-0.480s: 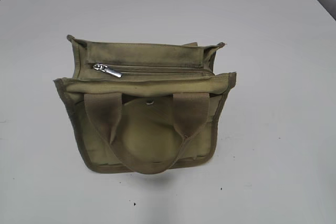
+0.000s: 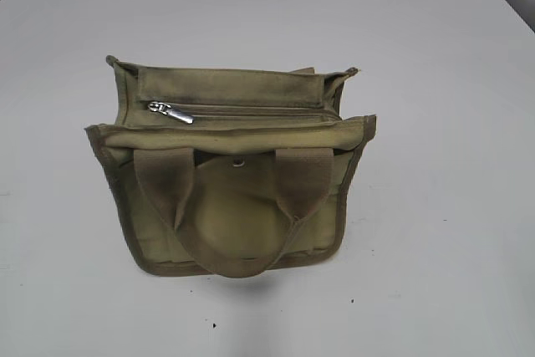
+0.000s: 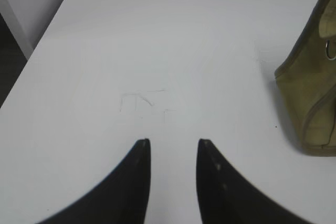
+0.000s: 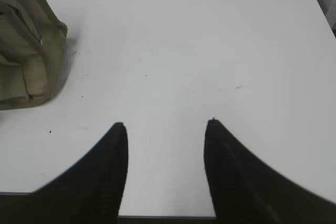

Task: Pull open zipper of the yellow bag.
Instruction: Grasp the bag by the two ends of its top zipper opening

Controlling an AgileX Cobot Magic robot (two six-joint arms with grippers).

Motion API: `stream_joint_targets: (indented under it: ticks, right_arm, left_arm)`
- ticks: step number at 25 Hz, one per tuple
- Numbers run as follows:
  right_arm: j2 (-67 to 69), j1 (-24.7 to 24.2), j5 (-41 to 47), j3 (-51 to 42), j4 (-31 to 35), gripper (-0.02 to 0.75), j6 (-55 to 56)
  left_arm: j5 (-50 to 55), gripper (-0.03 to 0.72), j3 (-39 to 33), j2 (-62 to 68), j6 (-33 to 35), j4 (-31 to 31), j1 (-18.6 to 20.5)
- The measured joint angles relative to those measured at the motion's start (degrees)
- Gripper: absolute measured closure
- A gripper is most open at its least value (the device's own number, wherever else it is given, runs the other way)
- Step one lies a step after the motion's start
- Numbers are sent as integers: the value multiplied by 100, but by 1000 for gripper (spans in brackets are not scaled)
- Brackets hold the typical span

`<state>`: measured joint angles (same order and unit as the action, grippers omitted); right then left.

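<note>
Olive-yellow canvas is pretty much the whole show: the yellow bag (image 2: 230, 173) stands upright around the middle of the white table (image 2: 443, 123), a bit nearer the front edge than the back one, with bare tabletop on every side of it. Its wide webbing handle (image 2: 234, 206) droops down over the front face, right across the round flap (image 2: 234, 206), and you can see the little metal snap button (image 2: 239, 162) peeking just under the top edge. The zipper (image 2: 251, 110) runs straight along the top panel, parallel to the table's front edge, and it looks fully closed, with the shiny silver pull tab (image 2: 170, 112) lying flat at the left end of the track. Neither arm shows up in the exterior view at all. From the left wrist view the left gripper (image 3: 173, 142) hangs above empty tabletop toward the table's left side, jaws parted by a narrowish gap with nothing between them, and only a corner of the bag shows at the right edge of that view, well apart from the fingertips. The right gripper (image 4: 165, 124) is over bare table on the other side, jaws spread noticeably wider, also gripping nothing, with the bag's end off in the upper left corner of its view.
</note>
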<state>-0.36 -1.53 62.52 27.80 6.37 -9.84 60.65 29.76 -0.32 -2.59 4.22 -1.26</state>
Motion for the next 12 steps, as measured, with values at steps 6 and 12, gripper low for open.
stream_joint_targets:
  ticks: [6, 12]
  right_arm:
    - [0, 0, 0, 0, 6, 363, 0]
    - [0, 0, 0, 0, 17, 363, 0]
  left_arm:
    - [0, 449, 0, 0, 0, 0, 0]
    - [0, 449, 0, 0, 0, 0, 0]
